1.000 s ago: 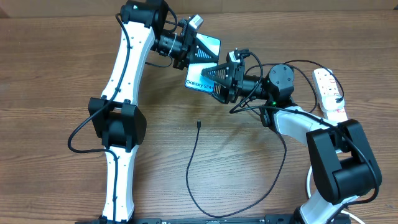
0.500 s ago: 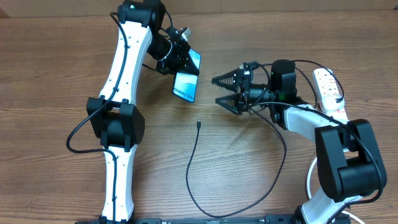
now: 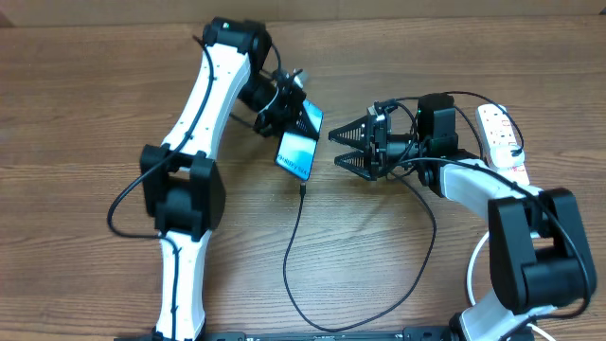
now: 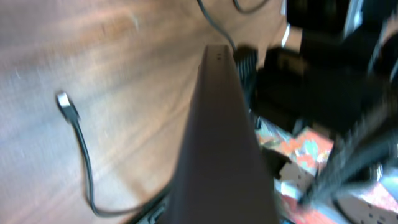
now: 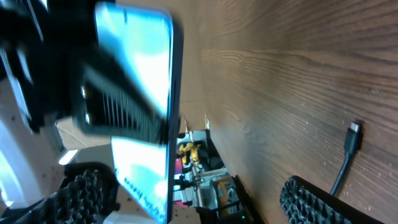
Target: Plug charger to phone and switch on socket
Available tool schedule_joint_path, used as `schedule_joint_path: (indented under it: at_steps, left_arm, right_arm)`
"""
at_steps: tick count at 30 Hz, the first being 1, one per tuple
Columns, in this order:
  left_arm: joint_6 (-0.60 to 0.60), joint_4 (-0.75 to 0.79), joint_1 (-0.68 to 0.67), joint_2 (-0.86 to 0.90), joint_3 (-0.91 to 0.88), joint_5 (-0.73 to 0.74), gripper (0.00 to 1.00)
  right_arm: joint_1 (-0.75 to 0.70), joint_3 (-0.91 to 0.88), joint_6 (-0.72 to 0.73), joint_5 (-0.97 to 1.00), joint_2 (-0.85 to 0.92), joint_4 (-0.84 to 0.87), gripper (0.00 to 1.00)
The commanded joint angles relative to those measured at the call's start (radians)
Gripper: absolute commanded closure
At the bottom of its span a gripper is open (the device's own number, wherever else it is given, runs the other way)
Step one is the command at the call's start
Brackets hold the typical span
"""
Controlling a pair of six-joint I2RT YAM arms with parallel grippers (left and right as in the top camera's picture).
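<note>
On a wooden table (image 3: 76, 85), two white-and-black robot arms meet near the centre. The left gripper (image 3: 299, 119) is clamped tight on the phone (image 3: 296, 152), holding it off the wood and tilted. The lit screen faces the right arm and the lower end dips towards the table. The right gripper (image 3: 337, 149) stands just beside the phone, its jaws spread wide with nothing between them. The white socket (image 3: 502, 140) lies well apart at the table's right side, beyond the right arm. The charger cable (image 3: 288, 265) loops across the near side of the table, its last stretch running roughly straight away from the robot. Its connector (image 3: 301, 189) rests on the wood just beneath the phone's lower end, to the left of the empty right gripper and nearer the robot. The free right arm looks the likelier to fetch it, reaching down and back.
</note>
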Motion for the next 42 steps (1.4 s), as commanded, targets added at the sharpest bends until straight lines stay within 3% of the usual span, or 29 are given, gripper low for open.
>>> schedule_joint_path:
  at_steps: [1, 2, 5, 9, 11, 17, 23, 30, 34, 42]
  left_arm:
    - [0.062, -0.01, 0.014, -0.266, -0.126, 0.05, 0.96]
    - [0.063, -0.01, 0.017, -0.343, -0.19, 0.044, 0.96]
    - [0.015, -0.01, 0.027, -0.419, -0.269, 0.042, 0.96]
    - [-0.072, -0.006, 0.064, -0.433, -0.354, 0.048, 0.95]
    - [-0.118, 0.002, 0.076, -0.433, -0.414, 0.071, 0.96]
    - [-0.123, 0.145, 0.055, -0.433, -0.626, 0.394, 0.96]
    - [-0.156, 0.153, 0.005, -0.433, -0.735, 0.625, 0.96]
    - [-0.297, 0.028, -0.032, -0.433, -0.735, 0.679, 0.96]
    - [-0.343, 0.027, -0.032, -0.433, -0.735, 0.703, 0.96]
    - [-0.571, 0.069, -0.031, -0.433, -0.735, 0.708, 0.96]
  right_arm:
    - [-0.004, 0.004, -0.092, 0.115, -0.09, -0.115, 0.08]
    - [-0.004, 0.004, -0.145, 0.212, -0.126, -0.224, 0.08]
    - [-0.004, 0.004, -0.212, 0.32, -0.173, -0.343, 0.09]
    - [-0.004, 0.004, -0.283, 0.382, -0.22, -0.476, 0.09]
    - [-0.002, 0.004, -0.32, 0.416, -0.225, -0.552, 0.04]
    - [-0.002, 0.003, -0.439, 0.618, -0.225, -0.815, 0.0]
    - [-0.002, 0.003, -0.438, 0.687, -0.225, -0.86, 0.0]
    - [-0.002, 0.003, -0.439, 0.687, -0.225, -0.861, 0.0]
    - [-0.002, 0.003, -0.439, 0.687, -0.225, -0.861, 0.0]
    - [-0.002, 0.003, -0.439, 0.687, -0.225, -0.861, 0.0]
